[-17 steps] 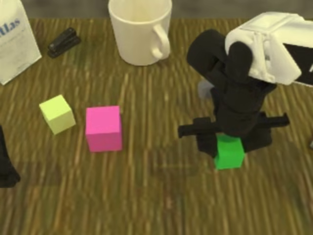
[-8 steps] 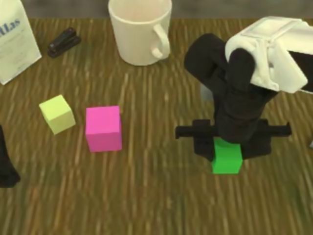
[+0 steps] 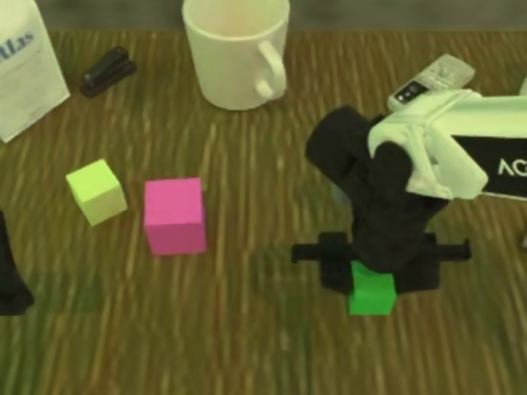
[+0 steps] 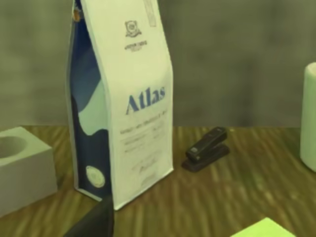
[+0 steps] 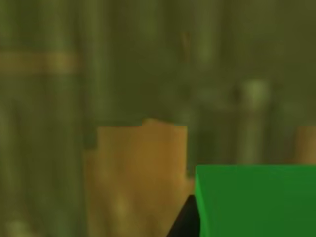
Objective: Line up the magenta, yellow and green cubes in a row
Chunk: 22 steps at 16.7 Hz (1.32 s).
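Observation:
The magenta cube sits left of the table's middle, with the yellow cube just to its left and a little farther back. The two stand close together but apart. At the right, my right gripper is shut on the small green cube, whose lower half shows below the black wrist. In the right wrist view the green cube fills one corner above the wood. My left gripper is parked at the left edge; its wrist view catches a corner of the yellow cube.
A white mug stands at the back centre. A white Atlas bag and a black stapler are at the back left. A grey phone lies back right. A grey block stands beside the bag.
My right gripper has carried the green cube toward the front edge and slightly left. Its white arm segment has dropped lower, uncovering the phone. The other cubes and the left arm stayed put.

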### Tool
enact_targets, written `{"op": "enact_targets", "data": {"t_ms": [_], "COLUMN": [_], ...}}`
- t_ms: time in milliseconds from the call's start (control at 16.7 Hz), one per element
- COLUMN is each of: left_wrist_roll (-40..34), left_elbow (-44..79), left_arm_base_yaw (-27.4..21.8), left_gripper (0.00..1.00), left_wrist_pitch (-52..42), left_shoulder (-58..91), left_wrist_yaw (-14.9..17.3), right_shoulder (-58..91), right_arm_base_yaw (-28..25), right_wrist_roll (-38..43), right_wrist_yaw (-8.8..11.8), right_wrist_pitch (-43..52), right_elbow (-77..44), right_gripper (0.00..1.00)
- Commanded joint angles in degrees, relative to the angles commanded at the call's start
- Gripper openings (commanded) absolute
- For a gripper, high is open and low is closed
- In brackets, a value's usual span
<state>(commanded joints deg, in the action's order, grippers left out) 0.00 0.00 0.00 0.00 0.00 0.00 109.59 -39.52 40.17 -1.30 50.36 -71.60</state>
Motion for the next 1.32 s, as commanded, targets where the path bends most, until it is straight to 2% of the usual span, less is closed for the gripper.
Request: {"op": "enact_targets", "data": {"t_ms": [360,1140,1320], "left_wrist_roll": [0.0,0.0,0.0], "left_elbow": [0.0,0.0,0.0], "left_arm_base_yaw": [0.0,0.0,0.0], "left_gripper": [1.00,1.00,1.00], "left_wrist_pitch": [0.0,0.0,0.0], "left_shoulder": [0.0,0.0,0.0], "left_wrist_yaw": [0.0,0.0,0.0], "right_shoulder": [0.9,0.9,0.9], "right_arm_base_yaw": [-0.1,-0.1,-0.1], "right_wrist_roll": [0.1,0.1,0.1], "right_wrist_yaw": [0.0,0.0,0.0], "right_wrist_pitch": [-2.2,-2.2,-2.2], "right_elbow": [1.7,1.7,1.7], "right_gripper": [0.00,0.98,1.00]}}
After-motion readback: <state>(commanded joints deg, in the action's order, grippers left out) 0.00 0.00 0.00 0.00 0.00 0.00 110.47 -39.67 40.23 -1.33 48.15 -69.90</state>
